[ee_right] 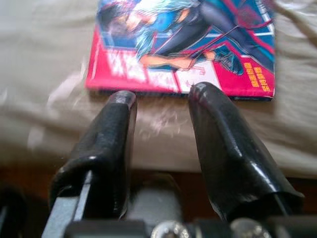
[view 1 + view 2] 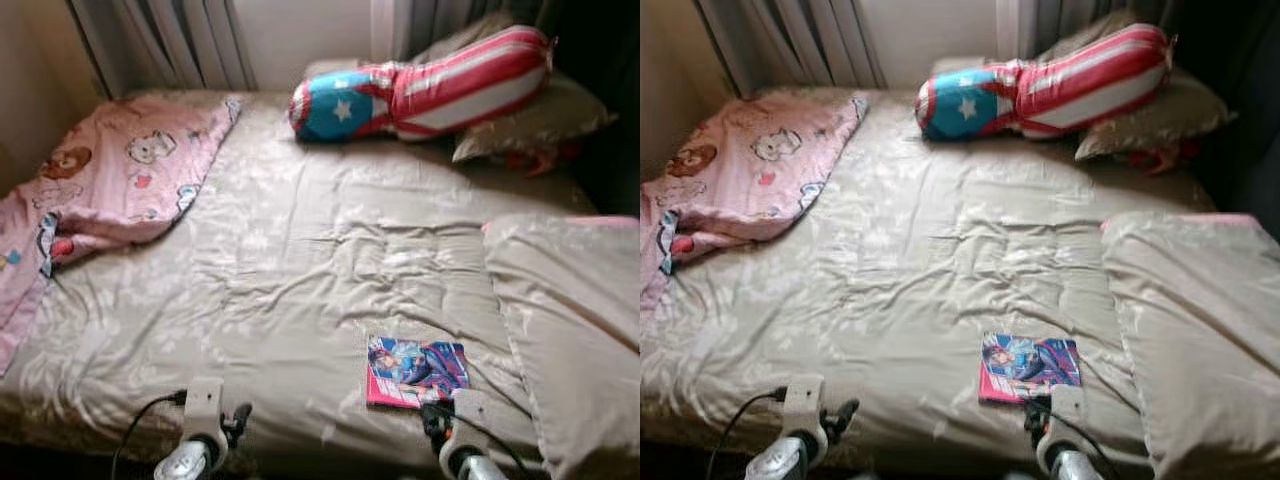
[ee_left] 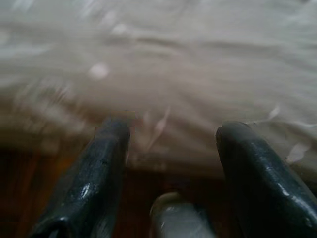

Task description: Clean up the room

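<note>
The right pincer (image 1: 161,94) is held released just short of the comic book (image 1: 183,44) on the bed (image 2: 300,260); the left pincer (image 3: 171,131) is likewise released.

A beige-covered bed (image 2: 300,270) stands against a pale wall (image 2: 290,35) with curtains (image 2: 170,40).

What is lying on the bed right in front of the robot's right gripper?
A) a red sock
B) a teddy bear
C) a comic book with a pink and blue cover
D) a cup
C: the comic book lies flat on the beige bedcover, just past the tips of the right gripper, whose two black fingers stand apart and are not touching it.
</note>
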Tool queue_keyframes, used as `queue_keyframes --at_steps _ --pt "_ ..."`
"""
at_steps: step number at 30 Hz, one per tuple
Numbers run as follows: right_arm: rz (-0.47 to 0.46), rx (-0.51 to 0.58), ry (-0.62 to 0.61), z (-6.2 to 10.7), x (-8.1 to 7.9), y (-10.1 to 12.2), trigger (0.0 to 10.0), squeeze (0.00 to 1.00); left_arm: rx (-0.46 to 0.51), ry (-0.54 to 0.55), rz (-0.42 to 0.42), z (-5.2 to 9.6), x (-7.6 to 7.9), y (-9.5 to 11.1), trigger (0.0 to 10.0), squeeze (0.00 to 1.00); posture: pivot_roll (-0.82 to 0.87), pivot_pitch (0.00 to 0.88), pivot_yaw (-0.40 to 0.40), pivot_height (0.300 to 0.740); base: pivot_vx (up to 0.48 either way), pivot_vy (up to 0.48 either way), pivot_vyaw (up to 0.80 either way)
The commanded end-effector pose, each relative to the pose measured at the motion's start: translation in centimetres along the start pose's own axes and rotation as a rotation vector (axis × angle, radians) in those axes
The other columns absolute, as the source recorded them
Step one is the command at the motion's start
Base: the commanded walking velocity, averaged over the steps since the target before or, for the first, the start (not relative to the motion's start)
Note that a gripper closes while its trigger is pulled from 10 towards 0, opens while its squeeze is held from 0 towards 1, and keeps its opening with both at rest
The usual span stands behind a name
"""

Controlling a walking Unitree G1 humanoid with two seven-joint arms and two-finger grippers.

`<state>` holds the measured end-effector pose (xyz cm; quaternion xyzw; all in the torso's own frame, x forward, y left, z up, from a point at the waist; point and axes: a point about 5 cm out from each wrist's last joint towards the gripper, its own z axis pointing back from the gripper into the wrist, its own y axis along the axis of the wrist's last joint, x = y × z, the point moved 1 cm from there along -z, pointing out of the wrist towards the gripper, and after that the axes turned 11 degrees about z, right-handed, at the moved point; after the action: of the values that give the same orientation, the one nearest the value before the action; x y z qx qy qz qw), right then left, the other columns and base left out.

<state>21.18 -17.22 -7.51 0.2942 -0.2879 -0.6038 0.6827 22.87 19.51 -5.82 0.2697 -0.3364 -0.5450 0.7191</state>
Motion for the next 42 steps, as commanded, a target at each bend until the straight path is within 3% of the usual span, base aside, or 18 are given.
queue_keyframes --at_steps 1,10,14,20,24,29,36,42 --pt "0.027 -0.075 -0.022 0.4 0.4 -1.4 10.0 0.0 -0.061 0.044 0.008 0.3 -0.7 -1.5 10.0 0.0 -0.05 0.0 -0.023 0.74 0.0 0.0 0.0" --pt "0.001 -0.17 -0.083 1.1 1.1 -3.4 10.0 0.0 -0.154 0.097 0.001 0.8 -0.9 -3.9 10.0 0.0 -0.06 0.0 -0.025 0.74 0.0 0.0 0.0" --pt "-0.028 -0.215 -0.097 1.7 1.4 -4.7 10.0 0.0 -0.165 0.08 -0.099 0.7 -0.9 -3.8 10.0 0.0 -0.06 0.0 -0.023 0.74 0.0 0.0 0.0" --pt "-0.068 -0.246 -0.133 2.1 1.8 -5.5 10.0 0.0 -0.168 0.1 -0.14 0.7 -1.5 -3.4 10.0 0.0 -0.06 0.0 -0.009 0.74 0.0 0.0 0.0" --pt "-0.063 -0.226 -0.124 1.8 1.2 -4.9 10.0 0.0 -0.175 0.142 -0.093 0.8 -2.3 -3.4 10.0 0.0 -0.09 0.0 0.009 0.74 0.0 0.0 0.0" --pt "-0.069 -0.226 -0.121 1.8 1.0 -5.0 10.0 0.0 -0.186 0.129 -0.131 0.8 -2.5 -3.4 10.0 0.0 -0.09 0.0 0.022 0.74 0.0 0.0 0.0" --pt "-0.029 -0.23 -0.105 1.8 0.8 -5.1 10.0 0.0 -0.187 0.161 -0.095 1.1 -3.0 -3.7 10.0 0.0 -0.08 0.0 0.02 0.74 0.0 0.0 0.0" --pt "-0.028 -0.232 -0.11 1.9 0.8 -5.2 10.0 0.0 -0.188 0.159 -0.09 1.2 -2.9 -3.9 10.0 0.0 -0.08 0.0 0.016 0.74 0.0 0.0 0.75"
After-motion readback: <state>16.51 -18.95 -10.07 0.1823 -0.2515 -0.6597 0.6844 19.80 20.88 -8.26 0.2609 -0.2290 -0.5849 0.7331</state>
